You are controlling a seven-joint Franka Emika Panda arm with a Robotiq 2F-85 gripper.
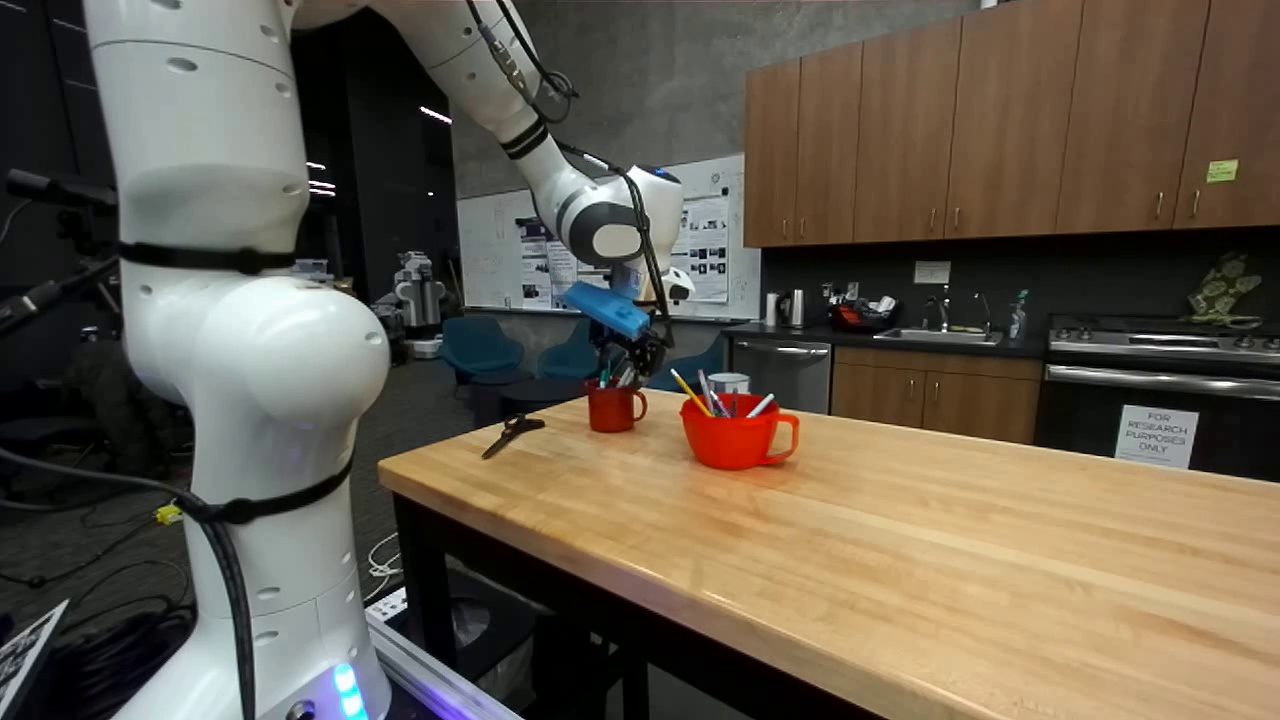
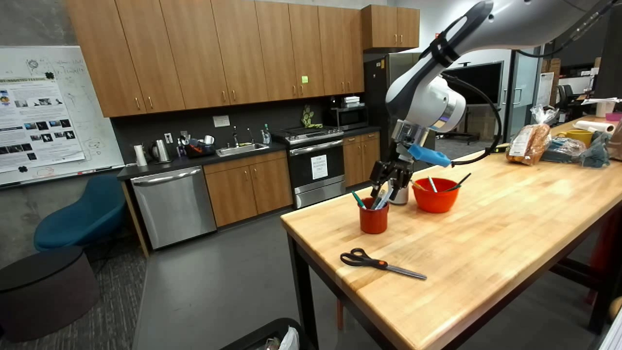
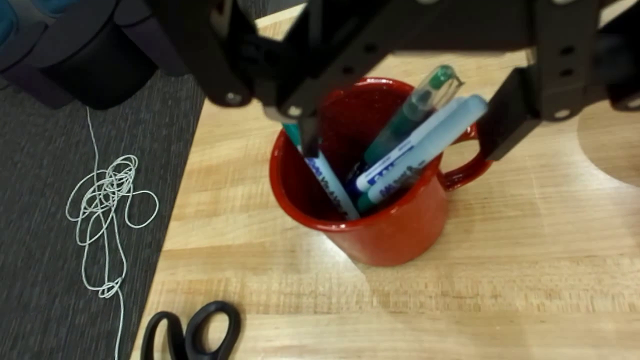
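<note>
I observe the gripper (image 3: 402, 142) with fingers (image 3: 514, 117) wide apart, over the red mug (image 3: 400, 237). The mug stands on the table (image 2: 486, 233) and contains markers (image 3: 425, 150); I cannot tell whether a finger touches one. Scissors (image 2: 381, 264) lie nearby.

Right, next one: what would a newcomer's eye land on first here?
Probably the black gripper, open at the mouth of the red mug that holds markers, near the end of the wooden table. Next, the brighter red handled bowl, a yellow pencil leaning out of it, standing further along. Then the black-handled scissors, lying near the table's edge.
</note>
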